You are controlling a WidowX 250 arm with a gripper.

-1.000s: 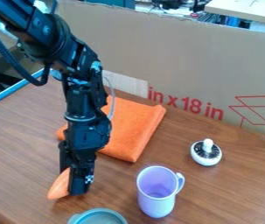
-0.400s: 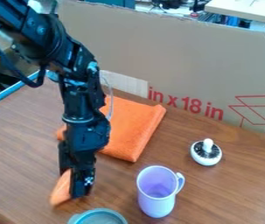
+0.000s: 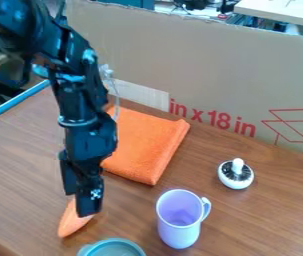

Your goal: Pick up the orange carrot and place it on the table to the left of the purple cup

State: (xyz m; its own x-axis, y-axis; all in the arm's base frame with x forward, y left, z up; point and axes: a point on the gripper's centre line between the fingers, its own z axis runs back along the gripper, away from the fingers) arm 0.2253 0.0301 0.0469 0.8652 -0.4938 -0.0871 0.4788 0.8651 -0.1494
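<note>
Brown tabletop, orange piece beneath my gripper

Cardboard [image 3: 207,65] is standing behind the wood-grain table [image 3: 20,165], where a tapered orange piece [image 3: 72,225] is lying at my gripper's [image 3: 78,206] tip, in front of the folded orange cloth [image 3: 147,145] and to one side of the lilac mug [image 3: 180,220]. It's looking light and fairly stiff, perhaps slippery along its smooth skin, so I'm favouring a hold across the thicker middle, away from the narrow ends. My arm is hanging steeply from the upper left, gripper pointing down. How far open it is, or whether it's holding the piece, I'm not managing to tell.
</note>
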